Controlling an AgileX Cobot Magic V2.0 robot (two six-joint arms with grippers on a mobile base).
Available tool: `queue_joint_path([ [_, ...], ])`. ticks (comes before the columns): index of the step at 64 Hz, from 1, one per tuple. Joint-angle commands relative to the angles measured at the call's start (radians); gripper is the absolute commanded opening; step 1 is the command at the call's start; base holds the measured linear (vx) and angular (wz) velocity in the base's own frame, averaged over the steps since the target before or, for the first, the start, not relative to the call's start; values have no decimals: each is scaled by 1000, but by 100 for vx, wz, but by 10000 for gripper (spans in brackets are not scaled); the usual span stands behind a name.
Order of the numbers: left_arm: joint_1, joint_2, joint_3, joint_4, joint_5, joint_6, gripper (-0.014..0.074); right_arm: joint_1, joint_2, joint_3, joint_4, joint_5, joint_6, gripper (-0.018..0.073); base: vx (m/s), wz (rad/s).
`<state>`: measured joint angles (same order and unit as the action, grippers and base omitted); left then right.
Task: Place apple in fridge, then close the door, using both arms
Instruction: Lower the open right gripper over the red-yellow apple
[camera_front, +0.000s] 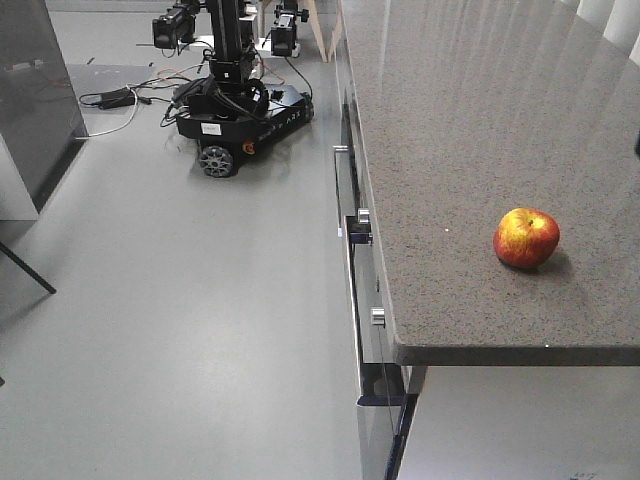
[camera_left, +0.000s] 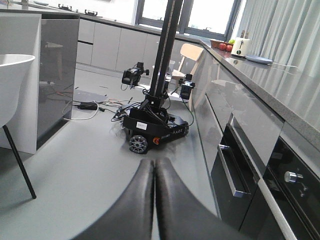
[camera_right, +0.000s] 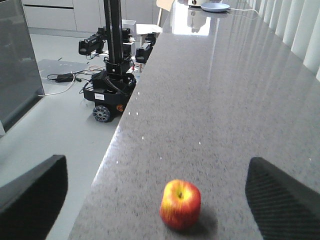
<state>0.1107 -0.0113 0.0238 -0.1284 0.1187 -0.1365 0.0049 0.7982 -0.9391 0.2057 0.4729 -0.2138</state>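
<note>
Farthest left of the countertop (camera_front: 470, 120), across the grey floor (camera_front: 180, 320), stands one plain dark grey cabinet (camera_front: 35, 90), and the left wrist view shows one white chair (camera_left: 12, 70) just before it on thin black legs. Between that cabinet and the countertop's front, well down the aisle, sits one other wheeled robot (camera_front: 235, 100) with a tall black mast and two arms held out. A tangle of cables (camera_front: 115, 98) trails over the floor on its cabinet side. The left gripper (camera_left: 154, 200) hangs over this open floor, left of the countertop's front; its two black fingers are pressed together with nothing between them. On the countertop's front face are drawers with bar handles and two silver knobs (camera_front: 363, 216), one nearer than the other. On top of the stone there is a single apple (camera_front: 526, 238), red with yellow patches, resting stem up near the close end and well in from the front edge, with bare surface all round it. The right gripper (camera_right: 156, 172) hovers above that end, spread wide. Its two fingers (camera_right: 32, 192) sit far to either side of the apple and touch neither it nor the stone. At the countertop's far end are one white kettle or jug, one pale plate (camera_left: 259, 59) and a small heap of red fruit too small to count. Pale curtains (camera_right: 295, 30) hang along the right edge.
</note>
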Motion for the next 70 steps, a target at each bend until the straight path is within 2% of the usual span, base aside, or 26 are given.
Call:
queue_joint_path([
  [1, -2, -16, 29, -2, -80, -9, -6, -4, 119, -121, 9, -51, -13, 706, 0, 0],
  [12, -2, -16, 29, -2, -80, -9, -6, -4, 329, -250, 18, -27, -13, 700, 0, 0],
  [27, -2, -16, 29, -2, -80, -9, -6, -5, 559, -317, 11, -21, 23, 690, 0, 0],
  [37, -2, -16, 29, -2, -80, -9, -6, -5, 650, -317, -32, -48, 101, 686, 0, 0],
  [47, -2, -16, 29, -2, -80, -9, -6, -5, 718, -317, -118, -89, 185, 682, 0, 0],
  [70, -2, -16, 29, -2, -80, -9, -6, -5, 799, -317, -130, -160, 199, 670, 0, 0],
])
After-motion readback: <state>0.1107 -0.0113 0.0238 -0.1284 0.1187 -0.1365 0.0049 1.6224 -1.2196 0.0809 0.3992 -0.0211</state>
